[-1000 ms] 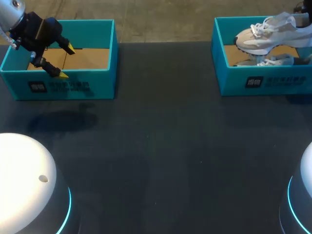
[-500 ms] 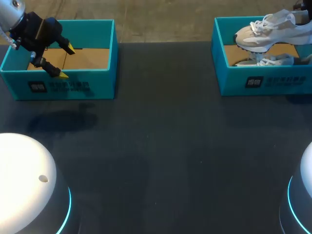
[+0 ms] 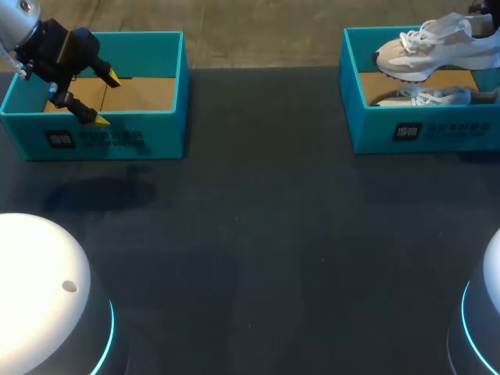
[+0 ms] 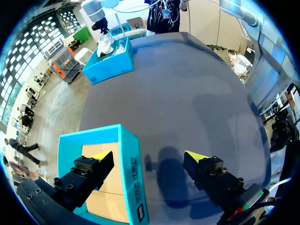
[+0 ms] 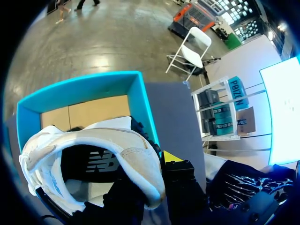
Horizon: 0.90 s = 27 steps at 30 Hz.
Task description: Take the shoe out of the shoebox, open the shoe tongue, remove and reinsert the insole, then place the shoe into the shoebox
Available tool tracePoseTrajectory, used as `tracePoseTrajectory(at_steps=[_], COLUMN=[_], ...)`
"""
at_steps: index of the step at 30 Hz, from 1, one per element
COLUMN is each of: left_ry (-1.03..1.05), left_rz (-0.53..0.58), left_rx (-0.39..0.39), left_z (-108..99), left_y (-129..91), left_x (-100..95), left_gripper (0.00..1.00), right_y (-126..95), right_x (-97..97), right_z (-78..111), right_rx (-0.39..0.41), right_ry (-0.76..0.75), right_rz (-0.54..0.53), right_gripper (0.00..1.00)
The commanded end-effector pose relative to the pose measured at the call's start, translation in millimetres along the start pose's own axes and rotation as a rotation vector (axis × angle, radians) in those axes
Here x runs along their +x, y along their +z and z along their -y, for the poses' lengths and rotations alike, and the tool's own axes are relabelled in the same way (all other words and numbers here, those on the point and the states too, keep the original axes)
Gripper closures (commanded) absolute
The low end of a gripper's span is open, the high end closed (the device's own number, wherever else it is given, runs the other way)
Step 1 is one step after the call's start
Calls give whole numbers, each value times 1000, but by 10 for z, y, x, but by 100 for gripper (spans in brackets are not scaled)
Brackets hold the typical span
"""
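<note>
At your far left, the left fingers [image 4: 206, 168] stand spread wide and grasp nothing; one is high above the empty teal box [image 3: 101, 139], the other high above the tabletop [image 3: 273, 234], so the front wall of that box lies below them without being pinched; a wide stretch of tabletop keeps this box well apart from the work at the right; there the shoebox [image 3: 437, 129] stands at the far corner, and the shoe [image 3: 426, 53] hangs over it, toe toward the middle, raised off the box floor; a second shoe [image 3: 426, 98] lies in the shoebox beneath it; the right fingers [image 5: 174, 161] are clenched on the heel collar of the shoe, one yellow tip outside the collar and the other hidden inside the opening; I judge that you are in the first step, taking the shoe out, and the lift looks almost complete; the next move asks you to carry the shoe over the near wall of the shoebox and set it on its sole on the tabletop; to open the tongue afterwards, the left arm will probably need to come across.
</note>
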<state>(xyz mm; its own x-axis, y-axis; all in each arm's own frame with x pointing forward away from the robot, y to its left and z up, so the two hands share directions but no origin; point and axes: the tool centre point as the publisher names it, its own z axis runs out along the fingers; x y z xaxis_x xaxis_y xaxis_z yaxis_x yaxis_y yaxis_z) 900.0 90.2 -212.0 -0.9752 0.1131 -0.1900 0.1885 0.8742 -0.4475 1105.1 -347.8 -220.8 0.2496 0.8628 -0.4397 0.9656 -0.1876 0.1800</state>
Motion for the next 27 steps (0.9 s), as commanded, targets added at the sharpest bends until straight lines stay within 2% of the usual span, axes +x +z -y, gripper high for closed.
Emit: tracePoseTrajectory(at_steps=[1, 16, 27], left_ry=[0, 0, 0], left_rz=[-2, -2, -2], left_rx=[-3, -3, -3], left_z=[-1, -1, -1], left_y=[-6, -6, -6], left_x=[-1, -1, -1], left_gripper=[0, 0, 0], right_y=[29, 150, 246], right_x=[19, 56, 171], right_z=[-51, -149, -215], right_rx=[5, 9, 8], right_ry=[1, 5, 23], right_rz=[-4, -18, -24], right_gripper=[100, 100, 100])
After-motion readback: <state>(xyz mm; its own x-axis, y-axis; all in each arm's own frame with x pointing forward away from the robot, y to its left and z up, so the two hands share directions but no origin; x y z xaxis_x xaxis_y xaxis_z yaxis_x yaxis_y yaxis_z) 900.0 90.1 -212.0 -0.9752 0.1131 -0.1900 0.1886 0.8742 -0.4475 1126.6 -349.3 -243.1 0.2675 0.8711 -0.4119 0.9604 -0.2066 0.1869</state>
